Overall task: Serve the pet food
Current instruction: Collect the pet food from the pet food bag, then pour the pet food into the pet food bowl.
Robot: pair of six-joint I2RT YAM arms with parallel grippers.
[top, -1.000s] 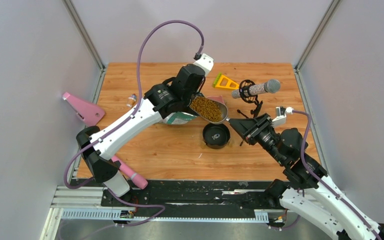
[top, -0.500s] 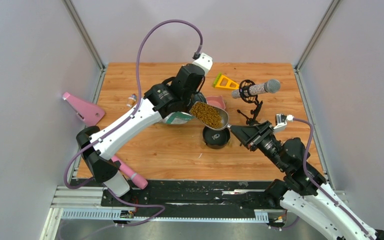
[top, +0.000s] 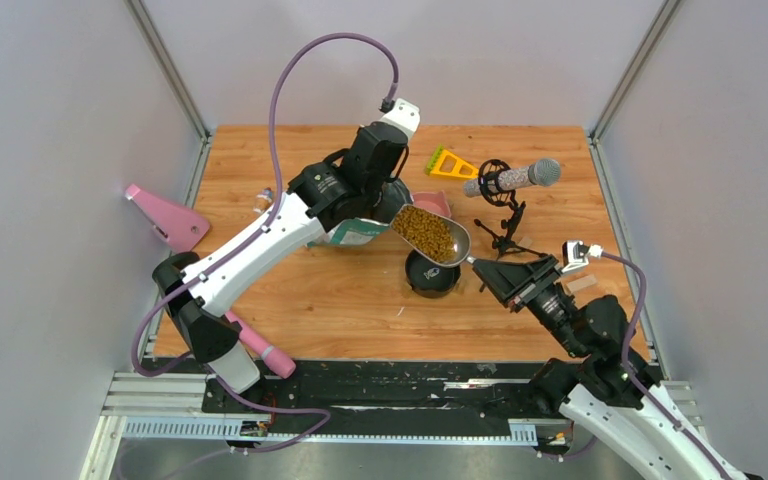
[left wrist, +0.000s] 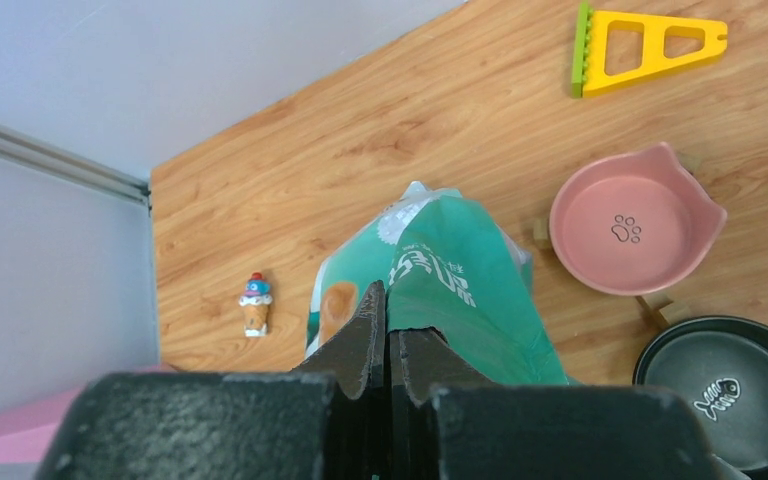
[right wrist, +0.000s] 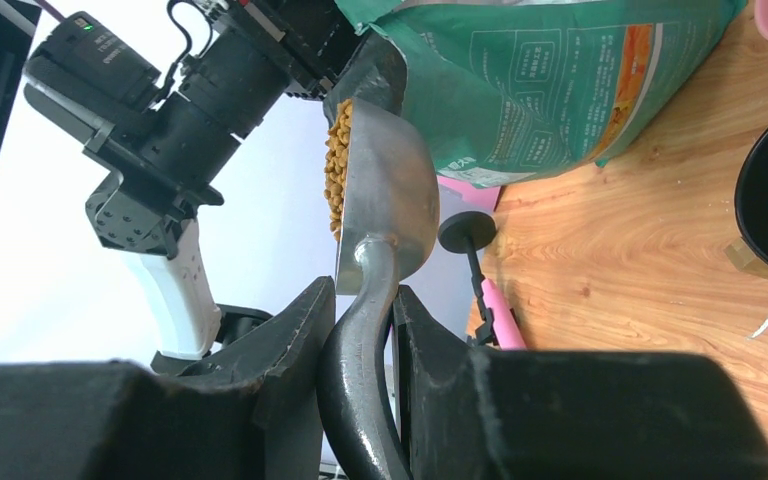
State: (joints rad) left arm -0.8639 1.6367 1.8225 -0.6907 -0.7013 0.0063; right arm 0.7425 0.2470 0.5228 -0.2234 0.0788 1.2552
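wood table (top: 340,300): r gripper (top: 480,267), arm stretched, clamps scoop (right wrist: 395,190) w/ pet food (top: 425,230); l gripper (left wrist: 388,308) shut.

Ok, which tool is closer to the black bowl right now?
Right. The right tool sits just right of the black bowl, holding the scoop above it; the left tool is farther back, shut on the bag behind the bowl.

Jaws clamp the scoop (right wrist: 392,190) handle — kibble (right wrist: 338,160) heaped inside, teal bag (right wrist: 520,80) behind.
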